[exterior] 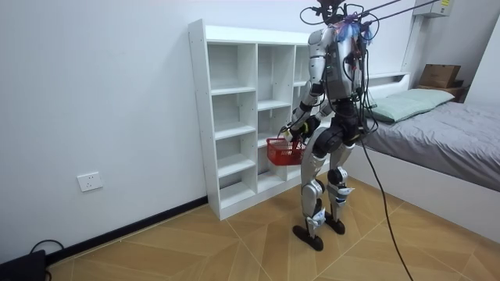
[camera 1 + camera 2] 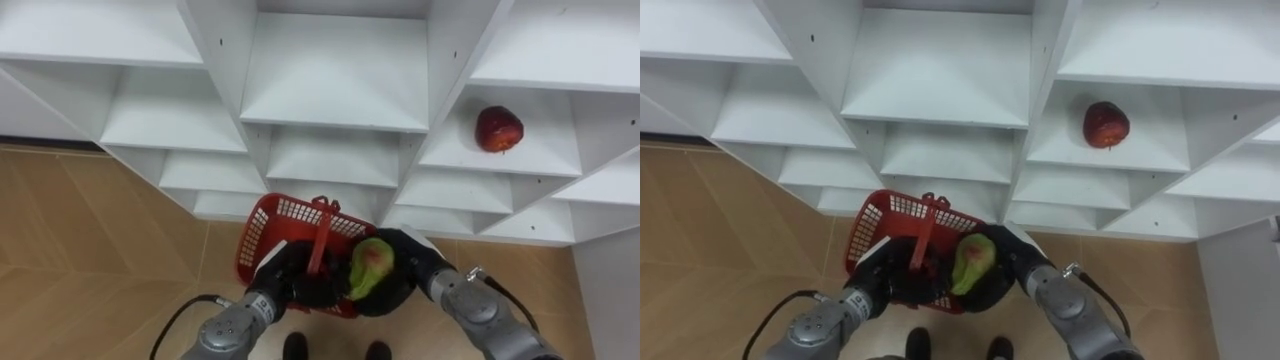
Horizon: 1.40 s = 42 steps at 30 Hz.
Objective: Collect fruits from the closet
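the right hand [image 2: 405, 262] curls its fingers round a green fruit [image 2: 370, 268] just over the red basket [image 2: 290, 212], whose handle the left hand [image 2: 288, 285] clasps. best to lower the fruit inside the rim before letting go. beyond, a red apple [image 2: 498, 128] sits on a closet [image 1: 234, 117] shelf. the room view adds the robot standing close before the closet.

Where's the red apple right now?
In the left eye view the red apple sits on a closet shelf on the right, up and right of the red basket.
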Tool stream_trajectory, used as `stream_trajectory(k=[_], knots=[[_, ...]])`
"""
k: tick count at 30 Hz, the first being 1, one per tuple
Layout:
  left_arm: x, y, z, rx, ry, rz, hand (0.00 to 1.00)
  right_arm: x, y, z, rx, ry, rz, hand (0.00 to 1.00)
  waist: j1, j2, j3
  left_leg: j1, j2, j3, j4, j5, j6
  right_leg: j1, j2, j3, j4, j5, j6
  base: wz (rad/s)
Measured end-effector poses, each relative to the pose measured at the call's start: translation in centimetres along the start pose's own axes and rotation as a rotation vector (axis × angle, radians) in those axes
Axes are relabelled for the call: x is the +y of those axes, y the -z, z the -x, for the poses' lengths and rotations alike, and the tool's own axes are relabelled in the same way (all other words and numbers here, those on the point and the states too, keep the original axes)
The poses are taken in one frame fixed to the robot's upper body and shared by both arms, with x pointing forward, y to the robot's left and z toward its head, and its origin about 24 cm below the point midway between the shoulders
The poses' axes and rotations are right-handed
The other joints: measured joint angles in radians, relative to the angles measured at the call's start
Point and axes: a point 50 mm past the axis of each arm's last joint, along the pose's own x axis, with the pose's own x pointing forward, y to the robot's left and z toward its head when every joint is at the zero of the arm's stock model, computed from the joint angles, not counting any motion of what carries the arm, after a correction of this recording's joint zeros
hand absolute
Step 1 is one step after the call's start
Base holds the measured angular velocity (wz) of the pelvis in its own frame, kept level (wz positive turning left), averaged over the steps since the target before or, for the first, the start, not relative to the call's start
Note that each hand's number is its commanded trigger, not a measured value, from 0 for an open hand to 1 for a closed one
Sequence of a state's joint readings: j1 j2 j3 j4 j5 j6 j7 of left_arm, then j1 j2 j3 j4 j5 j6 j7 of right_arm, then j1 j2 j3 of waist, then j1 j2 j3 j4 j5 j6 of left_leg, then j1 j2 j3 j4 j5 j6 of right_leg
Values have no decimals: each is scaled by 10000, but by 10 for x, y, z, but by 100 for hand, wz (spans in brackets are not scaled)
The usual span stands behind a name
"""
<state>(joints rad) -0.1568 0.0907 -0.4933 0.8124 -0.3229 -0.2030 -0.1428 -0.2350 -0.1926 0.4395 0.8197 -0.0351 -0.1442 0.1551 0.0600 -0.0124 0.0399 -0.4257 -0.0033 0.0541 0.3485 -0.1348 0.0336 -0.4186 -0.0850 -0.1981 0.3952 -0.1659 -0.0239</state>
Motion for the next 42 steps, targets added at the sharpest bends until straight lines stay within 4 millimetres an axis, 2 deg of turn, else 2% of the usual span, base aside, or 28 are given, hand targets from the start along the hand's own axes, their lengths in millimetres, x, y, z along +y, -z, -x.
stream_trajectory(k=[9, 17, 24, 42], knots=[[-1, 0, 0, 12, 208, -29, 100, 3, 6, 0, 253, -47, -348, 0, -27, -2, 0, -8, 28, 23, 53, -18, -21, 8, 29, 25, -6, 4, -7, 0], [1, 1, 1, 46, 251, -77, 100, 6, 6, -1, 273, -107, -381, 0, -28, -1, 0, -16, 162, 28, 226, -93, -106, 53, 163, 72, -66, 41, -80, -2], [0, 4, 2, 279, 479, -247, 100, 11, 14, -1, 661, -215, -521, 0, -27, 2, 1, -13, 244, 97, 314, -120, -151, 78, 228, 70, -57, 65, -139, 0], [-1, 4, 2, 293, 547, -263, 100, 11, 13, -1, 611, -205, -524, 0, -18, 102, -21, -17, 249, 258, 303, -127, -163, -124, 161, 167, 208, 13, -196, -1]])
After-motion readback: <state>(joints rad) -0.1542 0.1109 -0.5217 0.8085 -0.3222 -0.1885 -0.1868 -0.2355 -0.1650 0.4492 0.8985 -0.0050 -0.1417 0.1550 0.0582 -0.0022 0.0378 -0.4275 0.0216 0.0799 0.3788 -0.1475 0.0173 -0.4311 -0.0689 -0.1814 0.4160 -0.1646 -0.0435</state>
